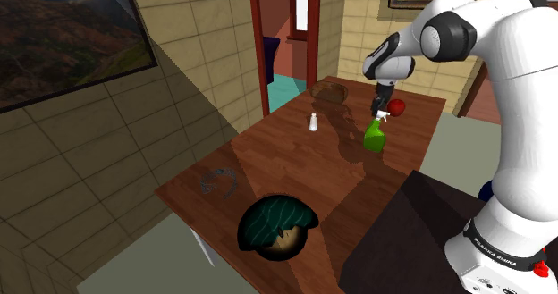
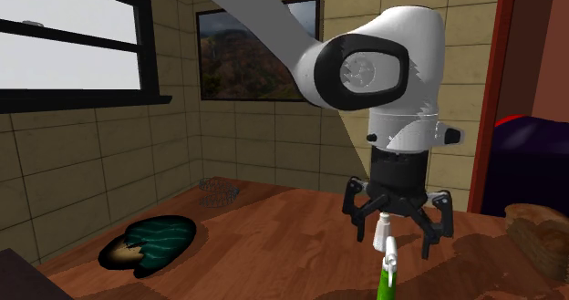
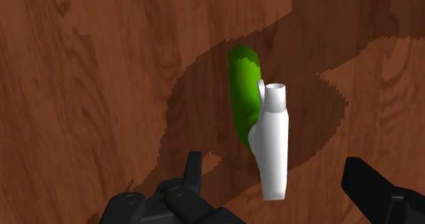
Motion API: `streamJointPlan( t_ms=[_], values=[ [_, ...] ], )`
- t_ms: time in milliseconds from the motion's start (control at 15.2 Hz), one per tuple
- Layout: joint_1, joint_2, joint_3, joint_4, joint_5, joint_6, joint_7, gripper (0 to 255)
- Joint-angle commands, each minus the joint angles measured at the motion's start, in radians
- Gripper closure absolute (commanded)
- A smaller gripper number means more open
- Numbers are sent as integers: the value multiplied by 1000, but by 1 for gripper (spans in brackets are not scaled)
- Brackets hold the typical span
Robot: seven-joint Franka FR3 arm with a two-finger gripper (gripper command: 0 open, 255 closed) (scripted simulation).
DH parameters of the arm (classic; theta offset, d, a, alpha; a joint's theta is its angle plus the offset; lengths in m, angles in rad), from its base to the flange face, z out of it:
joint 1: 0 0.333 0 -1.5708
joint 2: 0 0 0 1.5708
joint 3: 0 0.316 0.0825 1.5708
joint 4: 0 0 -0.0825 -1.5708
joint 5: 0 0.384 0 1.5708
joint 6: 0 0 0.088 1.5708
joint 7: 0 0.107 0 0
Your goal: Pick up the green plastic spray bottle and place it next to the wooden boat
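Green spray bottle point(image 1: 375, 138) w/ a white trigger head point(image 3: 274, 144) stands upright on the dark-brown wood-grain table point(image 1: 268, 158), toward its far end, on the shoulder view's right side. My black two-finger pincer point(image 1: 383, 105) hangs straight above it, spread wide. In the wrist view my fingers point(image 3: 193, 169) sit either side of the white head w/ clear gaps, touching nothing. In the second exterior view the pincer point(image 2: 394, 243) brackets the head. There the bottle point(image 2: 387, 287) is cut off by the bottom edge, so its base is out of sight. The brown wooden boat point(image 1: 329, 91) lies at the table's far end, apart from the bottle. It's small and in shadow in the shoulder view. In the second exterior view the boat point(image 2: 540, 239) is cut by the right edge, so its hull shape is hard to make out. A small red object point(image 1: 397, 107) sits just beyond the bottle, right by my pincer; can't tell what it is. Also on the table:

- a small white shaker-like thing point(image 1: 313, 121)
- a dark wire tangle point(image 1: 217, 181) near the wall
- a round dark-green item w/ a tan patch point(image 1: 277, 227) at the near edge
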Motion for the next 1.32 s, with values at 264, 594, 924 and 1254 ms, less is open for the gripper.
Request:
streamJointPlan(
  t_ms=[264, 594, 924, 1254],
  values=[
    [-7, 24, 9, 5, 10, 19, -6, 0],
    [-7, 24, 9, 5, 10, 19, -6, 255],
    [-7, 24, 9, 5, 10, 19, -6, 255],
    [-5, 15, 5, 5, 6, 11, -4, 255]
  ],
)
